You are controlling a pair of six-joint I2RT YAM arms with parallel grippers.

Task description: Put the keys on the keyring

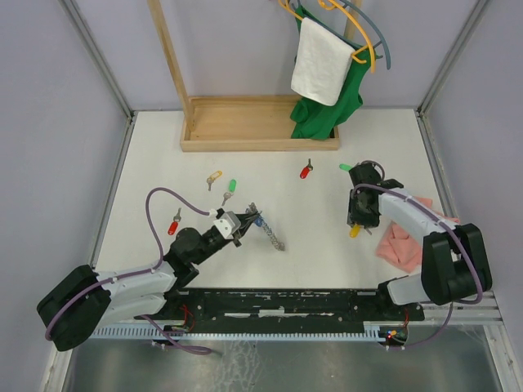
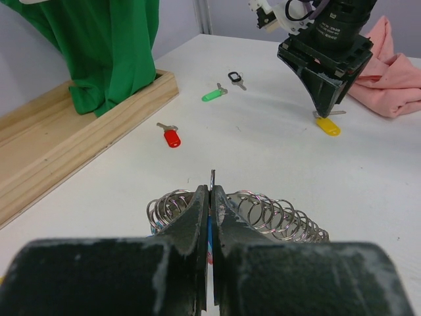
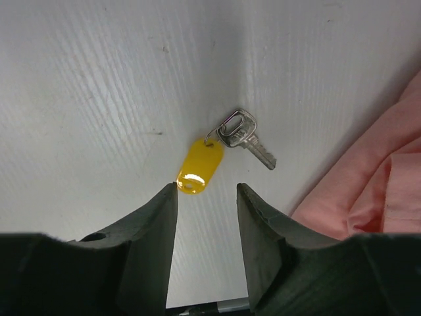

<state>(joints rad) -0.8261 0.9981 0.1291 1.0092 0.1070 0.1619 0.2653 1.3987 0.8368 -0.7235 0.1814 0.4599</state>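
Left claw pinching keyring in wrist view, right claw spread over yellow-tagged key

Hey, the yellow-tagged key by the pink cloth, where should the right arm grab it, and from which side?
The yellow tag, not the thin key: it lies flat on the table and is the wider part. Come straight down and pinch across its narrow width. The right fingers, open, flank its near end, clear of the cloth.
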